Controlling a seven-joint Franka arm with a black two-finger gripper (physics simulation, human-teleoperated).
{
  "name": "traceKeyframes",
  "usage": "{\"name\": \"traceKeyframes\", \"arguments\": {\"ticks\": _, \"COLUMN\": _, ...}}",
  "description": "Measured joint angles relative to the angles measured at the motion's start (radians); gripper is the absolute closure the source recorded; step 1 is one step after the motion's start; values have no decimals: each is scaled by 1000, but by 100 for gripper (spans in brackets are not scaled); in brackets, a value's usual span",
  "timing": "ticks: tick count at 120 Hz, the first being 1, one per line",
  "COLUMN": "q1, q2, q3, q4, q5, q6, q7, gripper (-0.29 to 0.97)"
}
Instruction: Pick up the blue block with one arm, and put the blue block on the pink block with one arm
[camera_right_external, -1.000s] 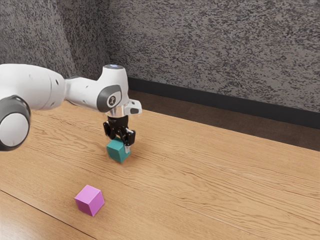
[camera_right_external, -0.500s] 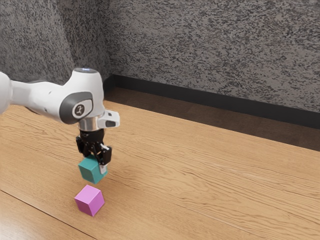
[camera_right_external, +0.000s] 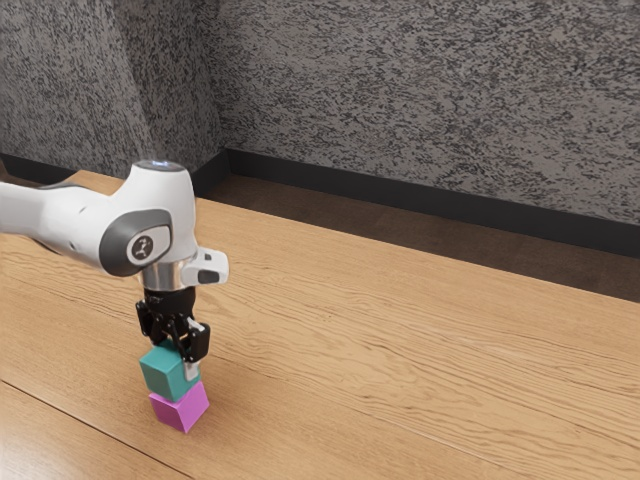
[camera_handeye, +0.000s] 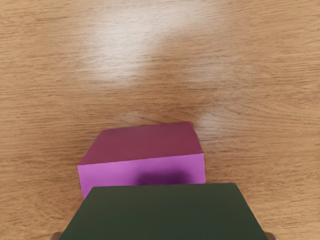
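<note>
Black and closed tight, my gripper (camera_right_external: 170, 350) holds the small teal-blue cube (camera_right_external: 163, 373) by two sides, in the lower left of the exterior view. Over the last second my arm has carried it down from higher and further right in the frame, well apart from the matte pink cube (camera_right_external: 182, 408), to directly above it, offset slightly leftward. I cannot tell whether the faces touch yet. By my judgement, only settling and release remain above the wooden table (camera_right_external: 400, 340).

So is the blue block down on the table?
No, the gripper holds the blue block right over the pink block, not on the wooden table.
</note>
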Motion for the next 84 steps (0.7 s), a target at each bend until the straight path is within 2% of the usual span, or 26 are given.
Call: {"name": "traceKeyframes", "arguments": {"ticks": 84, "q1": 6, "q2": 24, "q3": 1, "q4": -1, "q5": 8, "q6": 16, "q7": -7, "gripper": 31}}
